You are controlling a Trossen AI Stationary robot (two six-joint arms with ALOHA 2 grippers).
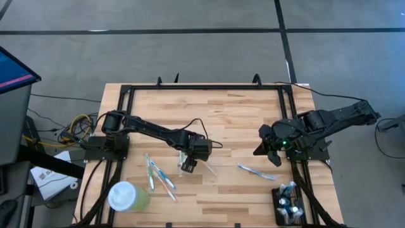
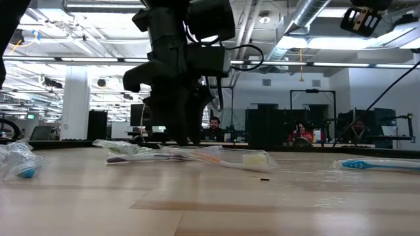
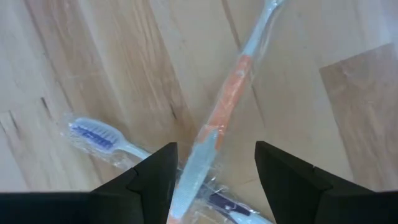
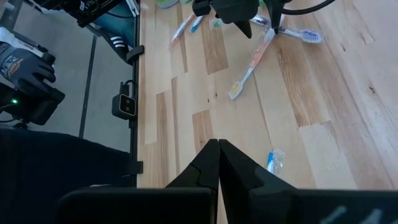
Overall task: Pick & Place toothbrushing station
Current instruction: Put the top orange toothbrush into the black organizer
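Fingers (image 3: 152,180) of the left gripper (image 1: 188,166) stood apart, straddling an orange-handled toothbrush (image 3: 227,106) in clear wrap that crossed a blue-bristled one (image 3: 99,134); whether the tips touched either was hidden. The right gripper (image 4: 217,163) rested shut at the table's (image 1: 234,114) right edge. The toothbrushing station (image 1: 288,204) sat at the near right corner.

A wooden table (image 1: 240,120) seen from above holds two robot arms, one green cup (image 1: 128,196) with a white lid, and one black toothbrush holder (image 1: 288,204) (several items stand in it, too small to count). About six wrapped toothbrushes lie loose: roughly three beside the cup, two crossed farther from it, one near the holder.
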